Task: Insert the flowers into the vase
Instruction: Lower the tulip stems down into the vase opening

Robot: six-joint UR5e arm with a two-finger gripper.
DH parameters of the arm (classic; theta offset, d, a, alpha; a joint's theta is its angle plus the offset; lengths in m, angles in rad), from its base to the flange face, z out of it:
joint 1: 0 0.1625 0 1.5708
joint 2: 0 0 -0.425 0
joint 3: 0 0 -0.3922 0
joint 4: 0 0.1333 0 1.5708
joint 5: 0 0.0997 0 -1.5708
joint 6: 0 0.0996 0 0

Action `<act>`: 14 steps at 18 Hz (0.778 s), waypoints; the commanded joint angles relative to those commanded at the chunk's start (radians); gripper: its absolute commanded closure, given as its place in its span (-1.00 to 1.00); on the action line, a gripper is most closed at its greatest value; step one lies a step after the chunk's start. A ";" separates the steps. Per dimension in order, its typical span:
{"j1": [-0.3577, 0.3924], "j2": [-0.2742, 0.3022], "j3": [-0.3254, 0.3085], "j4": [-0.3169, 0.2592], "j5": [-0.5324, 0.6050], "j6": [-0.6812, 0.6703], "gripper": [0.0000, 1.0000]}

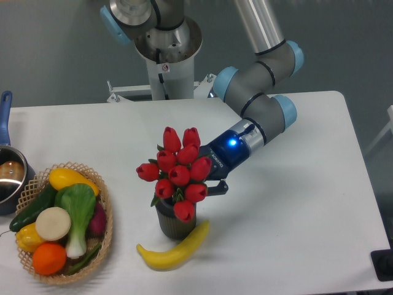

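The white table carries a fruit basket. The gripper is partly hidden behind the flowers; its grip cannot be made out. The blooms cover the vase mouth; a banana lies against its base.

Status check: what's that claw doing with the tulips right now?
Claw behind the flowers, apparently gripping them. Blooms sit over the vase, stems hidden, seemingly inside. Banana lies against the vase's base, not blocking.

One fixed camera looks down across the table from its front
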 joint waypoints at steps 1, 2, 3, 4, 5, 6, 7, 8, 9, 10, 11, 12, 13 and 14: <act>0.002 -0.005 0.000 0.000 0.000 0.000 0.47; 0.002 -0.006 0.000 0.000 0.002 0.003 0.47; 0.002 -0.011 0.000 0.000 0.003 0.012 0.47; 0.003 -0.014 0.000 0.000 0.005 0.024 0.45; 0.003 -0.015 -0.002 0.000 0.005 0.031 0.45; 0.003 -0.020 -0.002 0.000 0.005 0.034 0.45; 0.008 -0.020 -0.005 0.000 0.005 0.034 0.45; 0.009 -0.020 -0.005 0.000 0.005 0.034 0.45; 0.011 -0.020 -0.005 0.000 0.005 0.034 0.45; 0.012 -0.020 -0.005 0.000 0.005 0.034 0.45; 0.012 -0.021 -0.005 0.002 0.006 0.035 0.45; 0.015 -0.025 -0.003 0.002 0.008 0.035 0.44; 0.018 -0.028 -0.003 0.003 0.008 0.035 0.44; 0.020 -0.028 -0.005 0.002 0.008 0.035 0.43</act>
